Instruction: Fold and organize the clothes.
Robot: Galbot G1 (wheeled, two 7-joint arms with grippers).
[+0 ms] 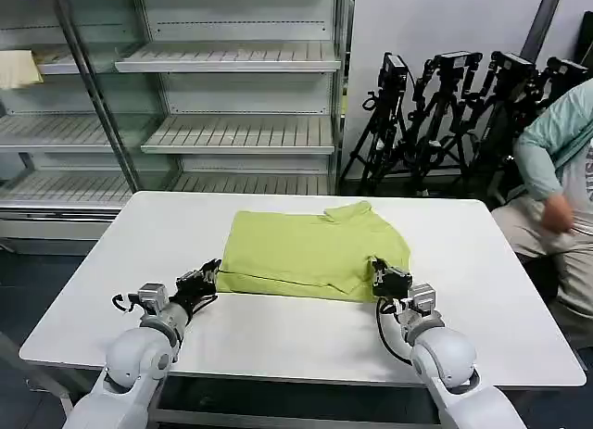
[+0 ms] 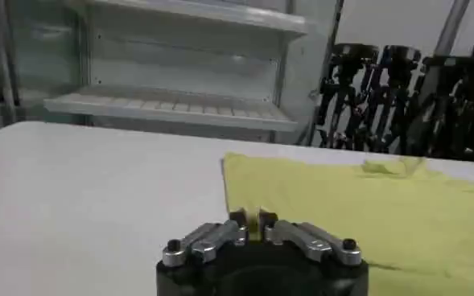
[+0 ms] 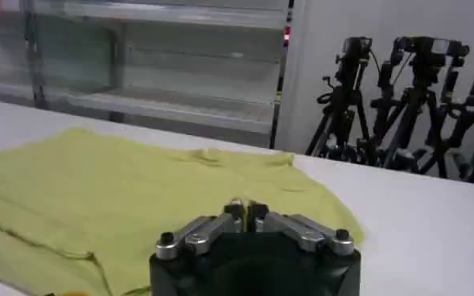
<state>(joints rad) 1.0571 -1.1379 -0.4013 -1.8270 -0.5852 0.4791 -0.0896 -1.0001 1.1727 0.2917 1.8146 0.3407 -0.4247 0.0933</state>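
Lime-green collared shirt [image 1: 310, 251] lies partly folded, roughly rectangular, at the middle of the white table [image 1: 482, 290]. Long axis runs left to right across the table; sleeve [image 1: 347, 212] at the far edge, toward the robot's right, pointing at the empty shelving unit [image 1: 232, 95] behind. Long side edge faces the robot.

Left gripper [image 1: 211, 277] hovers by the shirt's near-left corner, fingertips open and clear of the fabric edge. Right gripper [image 1: 380, 277] hovers by the near-right corner, fingers likewise open and clear of the cloth.

Camera tripods [image 1: 445, 114] stand behind the table on the right.
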